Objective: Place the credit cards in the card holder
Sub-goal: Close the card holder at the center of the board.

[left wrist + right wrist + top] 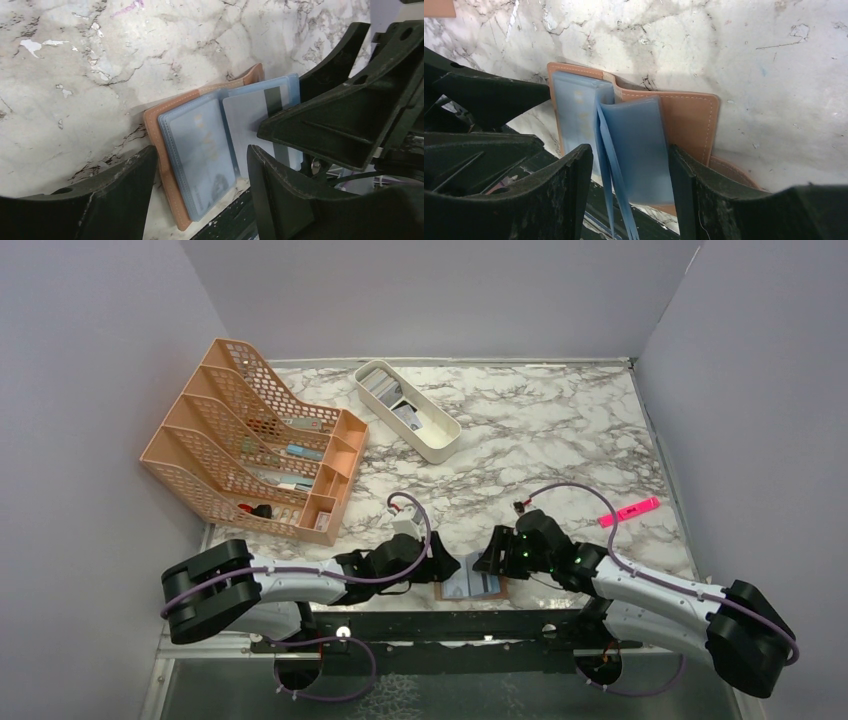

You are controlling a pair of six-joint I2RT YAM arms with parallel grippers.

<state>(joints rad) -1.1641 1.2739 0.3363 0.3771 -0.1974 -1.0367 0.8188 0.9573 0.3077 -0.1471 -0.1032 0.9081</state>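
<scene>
The tan card holder (472, 586) lies open at the table's front edge, between my two grippers. In the left wrist view its tan cover (155, 130) holds blue see-through sleeves. A card (200, 150) sits in the left sleeve. A silvery grey card (250, 117) with a dark stripe lies on the right half, partly under the other arm's finger. My left gripper (200, 167) is open over the holder's near edge. My right gripper (629, 172) is open, with the raised blue sleeves (636, 145) loose between its fingers. More cards (385, 390) lie in the white tray.
A white oblong tray (440, 445) stands at the back centre. An orange mesh file rack (230, 430) stands at the back left. A pink highlighter (630, 511) lies at the right. The dark table rail runs just below the holder.
</scene>
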